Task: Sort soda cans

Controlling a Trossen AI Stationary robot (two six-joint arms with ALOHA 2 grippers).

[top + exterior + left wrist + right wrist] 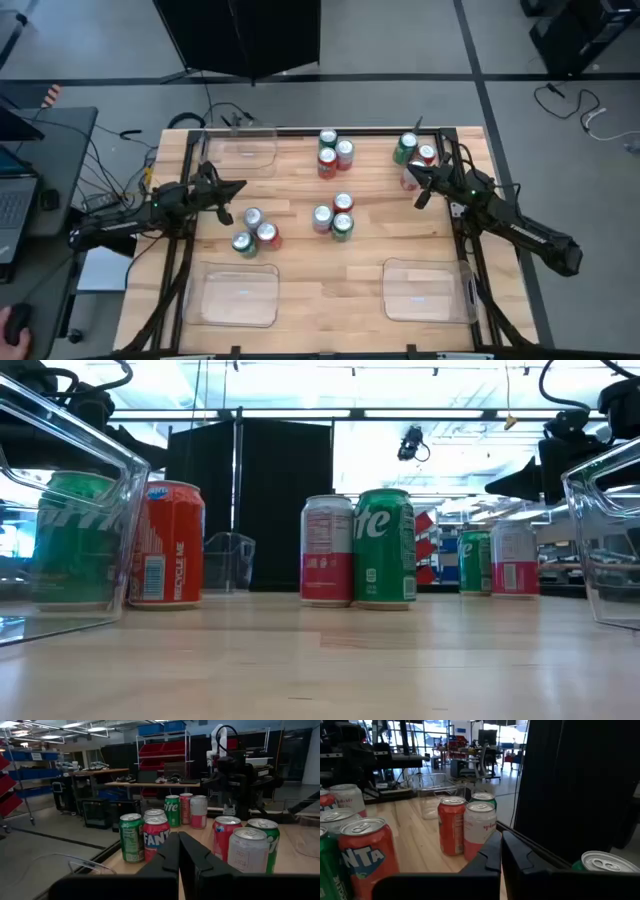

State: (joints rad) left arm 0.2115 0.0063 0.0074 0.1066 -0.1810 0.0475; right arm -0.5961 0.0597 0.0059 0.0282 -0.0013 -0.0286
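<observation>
The cans [331, 190] stand upright on the table [330, 270] in four mixed clusters of three. One sits far centre [334, 152], one mid-table [334, 217], one left of centre [254, 231] and one far right [414, 158]. Each cluster seems to mix red, green and silver-white, so none looks sorted yet; that is my judgement from how they stand.

Three clear trays wait empty, presumably one per colour. One is at the far left [243, 150], one near left [238, 296] and one near right [425, 290].

The left gripper [236, 187] hangs over the table's left side, just far of the left cluster, fingers pressed together and holding nothing. The right gripper [412, 174] hovers at the far-right cluster, likewise shut and empty. Both look poised at a start position, each beside the cluster nearest it.

Crowding is the main obstacle: cans in each cluster touch or nearly touch, so fingers dropping around one may knock its neighbours. Off the table at left are a desk with a laptop [14, 200] and a person's hand [14, 322] at the near-left corner of the high view.
</observation>
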